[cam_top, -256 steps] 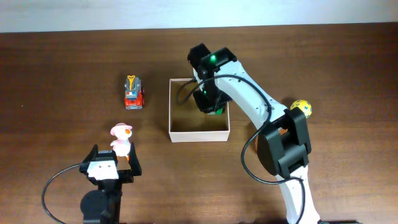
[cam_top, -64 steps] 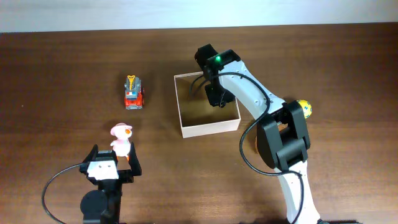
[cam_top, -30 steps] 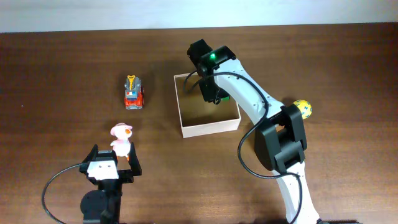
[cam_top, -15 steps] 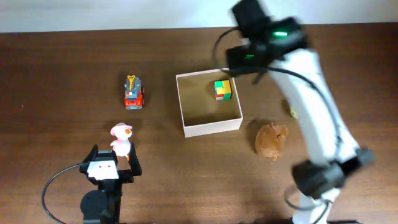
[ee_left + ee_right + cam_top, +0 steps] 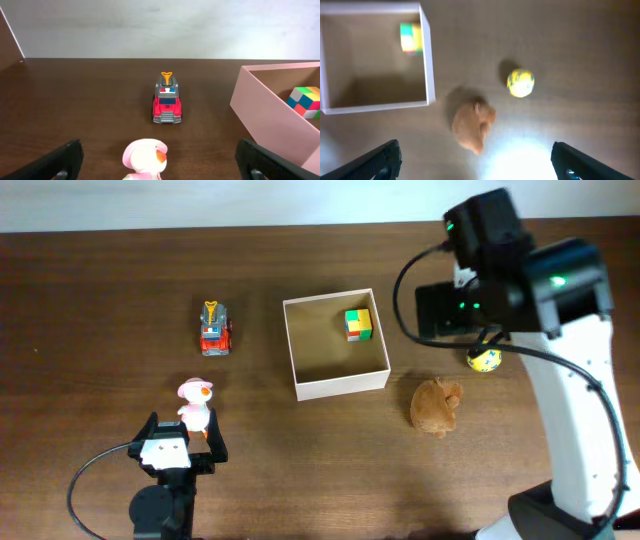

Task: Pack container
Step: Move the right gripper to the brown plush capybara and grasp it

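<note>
Gaping right pincer (image 5: pixel 475 160) above brown toy (image 5: pixel 470 124) and ball (image 5: pixel 520 82), unseen by left wrist; left pincer (image 5: pixel 160 157) apart.

Container (image 5: pixel 425 55) w/ multicolor cube (image 5: pixel 411 37) inside, brown toy (image 5: pixel 471 121) beside it, yellow ball (image 5: pixel 520 82) nearby, tool (image 5: pixel 477 159) spread wide.

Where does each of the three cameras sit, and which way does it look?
Overhead: fixed above the table, looking down at a slant; the left arm shows at the near edge, the right arm high on the right.
Left wrist: low on the left gripper, facing across the table at the fire truck and the container wall; fingers in the bottom corners.
Right wrist: high on the right gripper, facing down at the brown plush and yellow ball; fingers in the bottom corners.
Shared: all three show the container holding the colour cube.
</note>
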Tool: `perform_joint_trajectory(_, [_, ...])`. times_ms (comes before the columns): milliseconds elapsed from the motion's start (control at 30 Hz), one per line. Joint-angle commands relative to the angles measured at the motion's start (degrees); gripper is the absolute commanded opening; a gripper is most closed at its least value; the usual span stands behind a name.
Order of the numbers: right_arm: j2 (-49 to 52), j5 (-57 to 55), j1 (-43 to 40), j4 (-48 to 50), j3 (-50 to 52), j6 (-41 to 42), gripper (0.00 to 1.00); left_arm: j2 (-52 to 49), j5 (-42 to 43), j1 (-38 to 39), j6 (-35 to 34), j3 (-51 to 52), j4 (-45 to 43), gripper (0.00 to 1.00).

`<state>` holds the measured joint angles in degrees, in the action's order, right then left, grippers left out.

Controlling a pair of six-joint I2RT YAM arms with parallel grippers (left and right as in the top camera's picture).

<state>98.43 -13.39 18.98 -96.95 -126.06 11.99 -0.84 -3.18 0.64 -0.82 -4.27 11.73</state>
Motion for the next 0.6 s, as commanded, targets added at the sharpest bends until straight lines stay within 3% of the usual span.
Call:
perform_joint_trajectory(0, [0.2, 1.3, -0.4, -0.3, 7.1, -0.3, 0.99, 0.5, 0.9, -0.3, 1.1, 0.7, -0.2, 0.99])
perform_joint_trajectory(133, [-0.5, 0.1, -0.3, 0.3, 13.4, 2.4, 0.99, 0.5, 0.9, -0.3, 1.1, 0.7, -0.2, 0.99])
perform_joint_trajectory(567, [-10.7, 2.2, -0.3, 0.5, 19.8, 2.5, 0.99, 0.5, 0.9, -0.3, 1.1, 0.7, -0.2, 0.99])
